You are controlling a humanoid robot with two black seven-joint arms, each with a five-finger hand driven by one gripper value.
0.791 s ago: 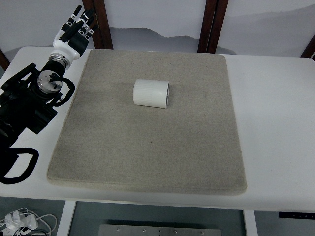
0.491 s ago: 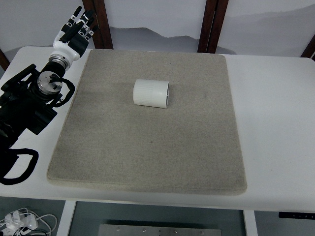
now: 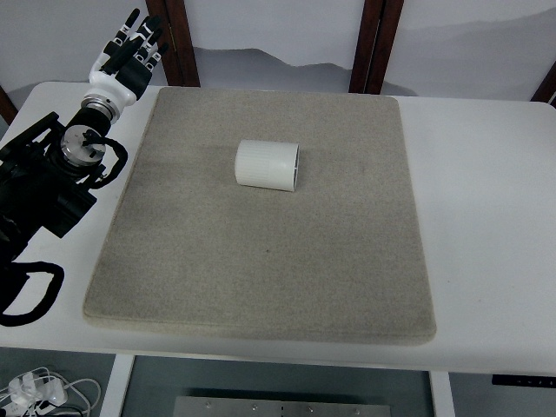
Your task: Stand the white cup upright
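Observation:
A white ribbed cup [image 3: 267, 164] lies on its side on the grey mat [image 3: 261, 261], a little behind the mat's middle, with its mouth facing right. My left hand [image 3: 130, 50] is at the far left corner of the table, well left of the cup and off the mat. Its fingers are stretched out and hold nothing. The black left arm [image 3: 48, 182] runs down along the left edge. The right arm is out of view.
The mat covers the middle of the white table [image 3: 486, 217]. Two dark wooden posts [image 3: 375, 43] stand behind the table's far edge. Cables [image 3: 39, 391] lie on the floor at the lower left.
My left hand has drifted slightly up and to the left, away from the mat. The cup has not moved.

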